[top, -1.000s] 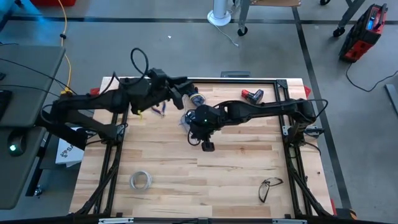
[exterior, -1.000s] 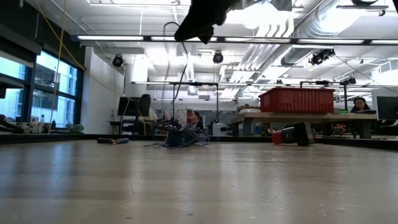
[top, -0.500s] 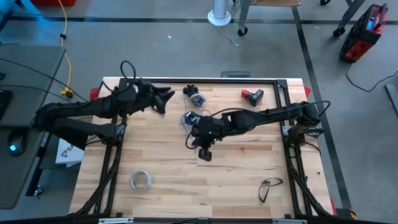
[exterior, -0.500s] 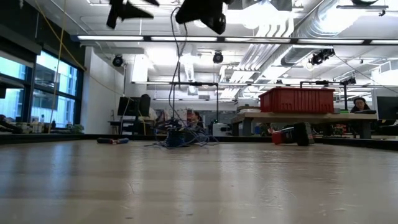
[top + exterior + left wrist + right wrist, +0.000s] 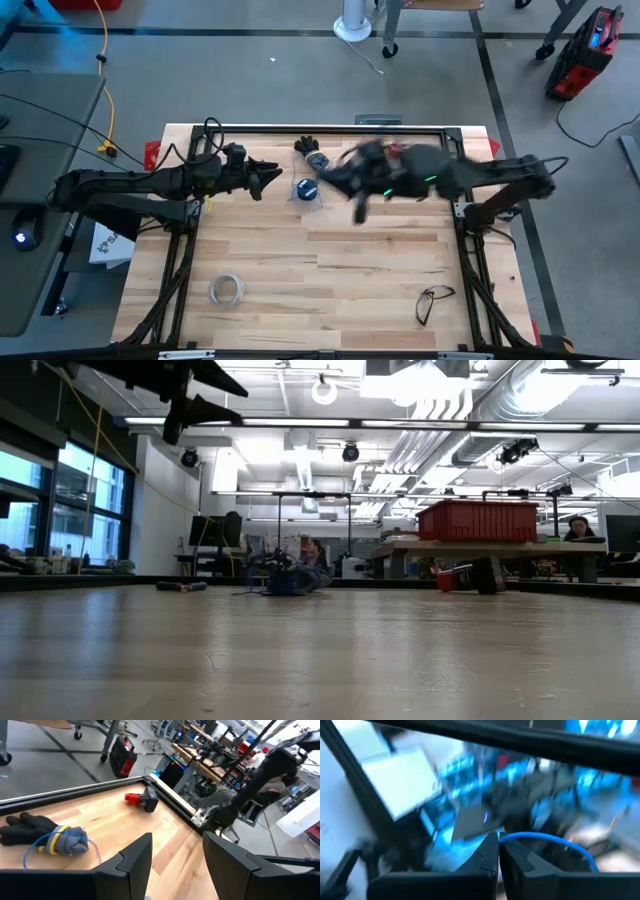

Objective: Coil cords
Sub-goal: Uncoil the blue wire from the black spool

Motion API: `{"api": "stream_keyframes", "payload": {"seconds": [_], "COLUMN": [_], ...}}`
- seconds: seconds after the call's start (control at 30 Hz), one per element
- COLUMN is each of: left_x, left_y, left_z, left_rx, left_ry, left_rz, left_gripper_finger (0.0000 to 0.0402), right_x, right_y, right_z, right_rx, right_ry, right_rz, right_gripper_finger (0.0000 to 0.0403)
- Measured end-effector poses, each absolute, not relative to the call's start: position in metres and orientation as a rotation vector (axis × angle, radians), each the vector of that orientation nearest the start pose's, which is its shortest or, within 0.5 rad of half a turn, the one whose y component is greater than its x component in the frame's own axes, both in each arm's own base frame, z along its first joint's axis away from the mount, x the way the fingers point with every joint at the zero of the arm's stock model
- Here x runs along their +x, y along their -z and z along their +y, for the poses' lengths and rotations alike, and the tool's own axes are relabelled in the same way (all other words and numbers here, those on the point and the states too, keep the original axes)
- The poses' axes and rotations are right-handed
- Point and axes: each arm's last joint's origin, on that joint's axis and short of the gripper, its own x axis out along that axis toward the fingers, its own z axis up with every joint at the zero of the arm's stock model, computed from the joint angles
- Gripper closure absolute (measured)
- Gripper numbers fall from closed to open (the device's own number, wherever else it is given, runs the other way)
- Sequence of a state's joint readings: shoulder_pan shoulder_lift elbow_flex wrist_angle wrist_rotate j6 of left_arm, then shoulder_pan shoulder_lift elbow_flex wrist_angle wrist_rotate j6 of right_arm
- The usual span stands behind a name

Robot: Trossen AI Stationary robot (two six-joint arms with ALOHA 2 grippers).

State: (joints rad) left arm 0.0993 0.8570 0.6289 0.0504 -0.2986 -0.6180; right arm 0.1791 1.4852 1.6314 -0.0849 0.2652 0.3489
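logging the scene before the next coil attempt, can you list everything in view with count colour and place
spool: one, dark blue, with thin bluish wire around it, far middle of the table between the two arms
glove: one, black, by the table's far edge
loose wire: one, blue, against the glove
power tool battery: one, red and black, far right part of the table
tape ring: one, whitish, near left part of the table
glasses: one pair, dark, near right corner
table: one, light wood
left gripper: one, dark, open, raised left of the spool
right gripper: one, dark, shut, blue wire beside its tips, grip unclear
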Motion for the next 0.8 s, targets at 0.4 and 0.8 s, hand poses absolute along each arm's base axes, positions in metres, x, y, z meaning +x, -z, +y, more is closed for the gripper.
{"api": "stream_keyframes", "payload": {"seconds": [0.4,0.8], "left_x": [0.197,0.225], "left_y": [-0.284,-0.253], "left_z": [0.027,0.013], "left_rx": [-0.567,-0.599], "left_ry": [-0.44,-0.372], "left_rz": [0.094,0.278], "left_gripper_finger": [0.0231,0.0231], "right_x": [0.226,0.192], "right_y": [-0.55,-0.578], "right_z": [0.029,0.023], "right_rx": [0.135,0.026], "right_ry": [0.201,0.282], "right_rz": [-0.551,-0.788], "right_gripper_finger": [0.0403,0.0403]}}
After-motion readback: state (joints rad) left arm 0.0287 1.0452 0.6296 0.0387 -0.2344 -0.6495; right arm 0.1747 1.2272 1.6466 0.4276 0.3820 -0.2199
